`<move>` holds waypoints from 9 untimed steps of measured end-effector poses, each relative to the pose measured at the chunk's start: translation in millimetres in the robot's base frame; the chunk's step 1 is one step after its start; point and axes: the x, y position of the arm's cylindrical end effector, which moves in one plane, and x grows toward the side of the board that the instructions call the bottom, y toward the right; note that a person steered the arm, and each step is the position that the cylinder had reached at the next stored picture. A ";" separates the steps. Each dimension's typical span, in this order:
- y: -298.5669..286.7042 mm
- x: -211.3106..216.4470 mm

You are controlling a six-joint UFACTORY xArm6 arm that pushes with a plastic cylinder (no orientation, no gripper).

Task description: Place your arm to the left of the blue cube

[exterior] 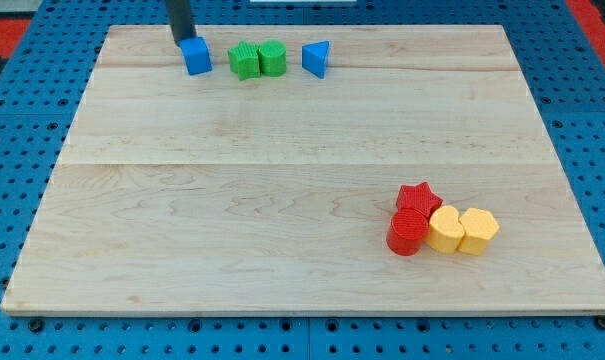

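The blue cube sits near the view's top left of the wooden board. My rod comes down from the view's top edge and my tip stands just above and slightly left of the cube, touching or almost touching its top left corner.
A green star and a green cylinder sit right of the cube, then a blue triangle. At the lower right a red star, red cylinder, yellow heart and yellow hexagon cluster together.
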 end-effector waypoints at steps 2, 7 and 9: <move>1.3 -21.9; -125.0 41.5; -125.0 83.9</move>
